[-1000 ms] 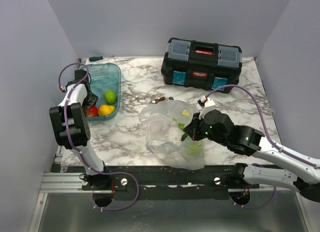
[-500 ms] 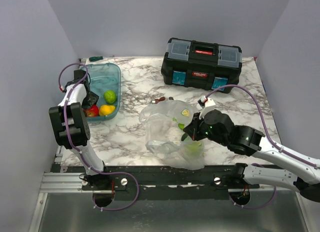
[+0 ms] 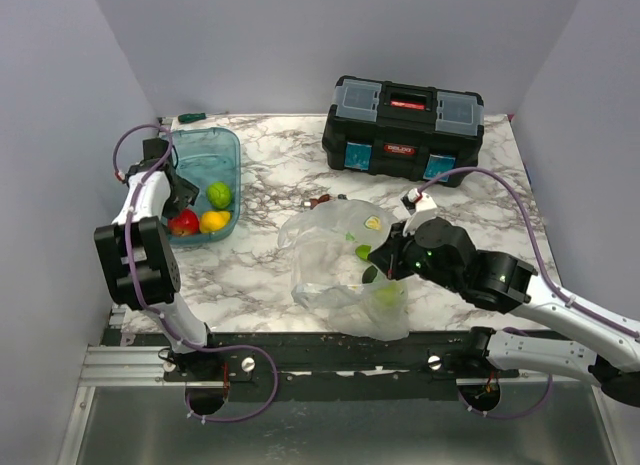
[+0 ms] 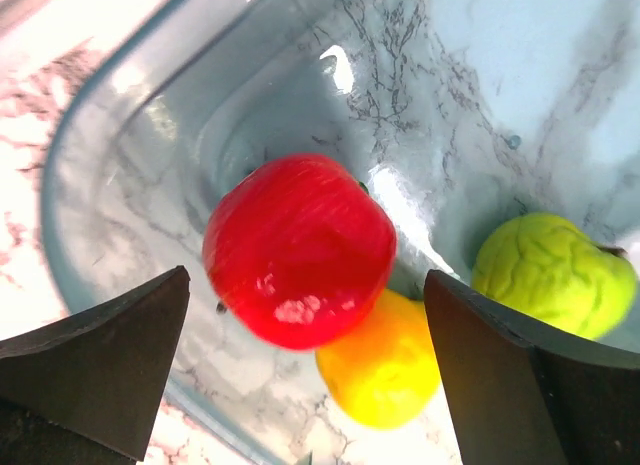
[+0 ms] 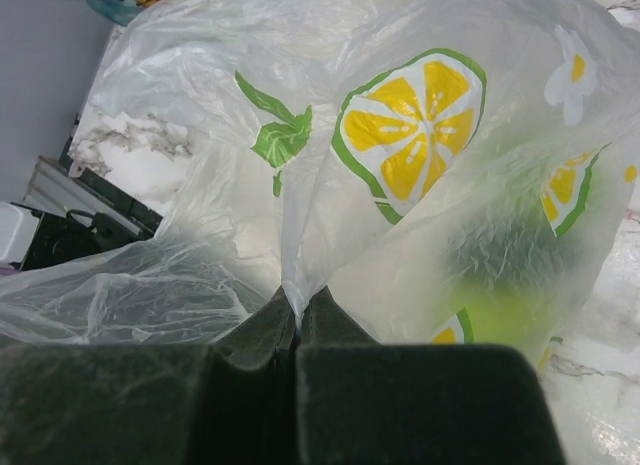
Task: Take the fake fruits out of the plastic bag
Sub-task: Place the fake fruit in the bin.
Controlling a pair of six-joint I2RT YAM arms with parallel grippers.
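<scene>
The clear plastic bag (image 3: pixel 335 260), printed with lemon slices, lies crumpled at the table's front middle. My right gripper (image 3: pixel 386 265) is shut on a fold of it (image 5: pixel 298 303). A lime-green fruit (image 3: pixel 388 295) shows blurred through the film (image 5: pixel 495 305). My left gripper (image 3: pixel 176 188) is open above the teal tub (image 3: pixel 234 145). The tub holds a red fruit (image 4: pixel 298 247), a yellow fruit (image 4: pixel 385 370) and a lime-green fruit (image 4: pixel 555 273). The red one lies below and between my jaws, untouched. The dark green fruit shows blurred through the bag's film.
A black toolbox (image 3: pixel 403 130) stands at the back right. Small brown bits (image 3: pixel 318 200) lie just behind the bag. A green-handled tool (image 3: pixel 190 117) lies at the back left corner. Grey walls close in the left, back and right sides.
My left gripper has opened fully and risen a little above the red fruit. My right gripper has shifted slightly with the bag fold still in it.
</scene>
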